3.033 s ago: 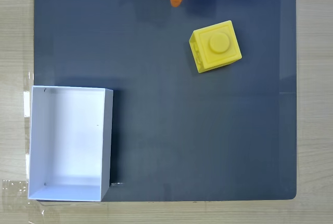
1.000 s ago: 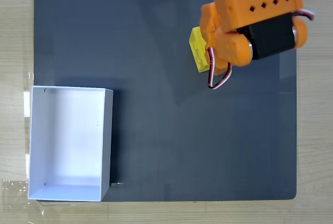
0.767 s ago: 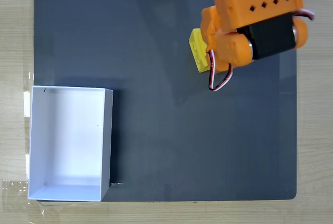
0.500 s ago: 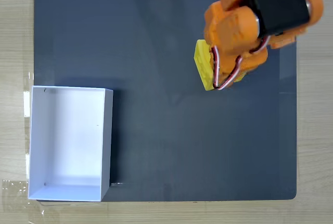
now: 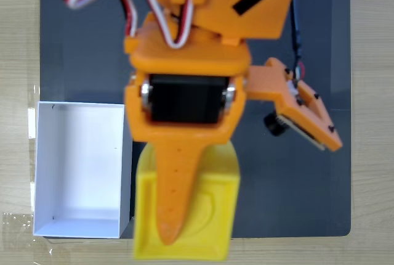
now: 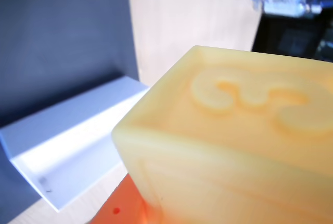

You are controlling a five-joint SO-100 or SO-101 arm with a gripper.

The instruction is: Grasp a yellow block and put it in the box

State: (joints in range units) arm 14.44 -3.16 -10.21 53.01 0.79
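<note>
Carrying the yellow block point(image 5: 212, 216) toward the box point(image 5: 81, 169), raised clear of the bench.

Clamped in the orange gripper point(image 5: 175, 231), close under the fixed camera, just right of the box; leftward shift and release needed next. Squarish, no clear long axis; wrist view shows an embossed face.

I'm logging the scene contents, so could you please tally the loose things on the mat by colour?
Yellow: 1, the block, held up by the end effector
White: 1, the box, nothing in it
Total: 2
</note>
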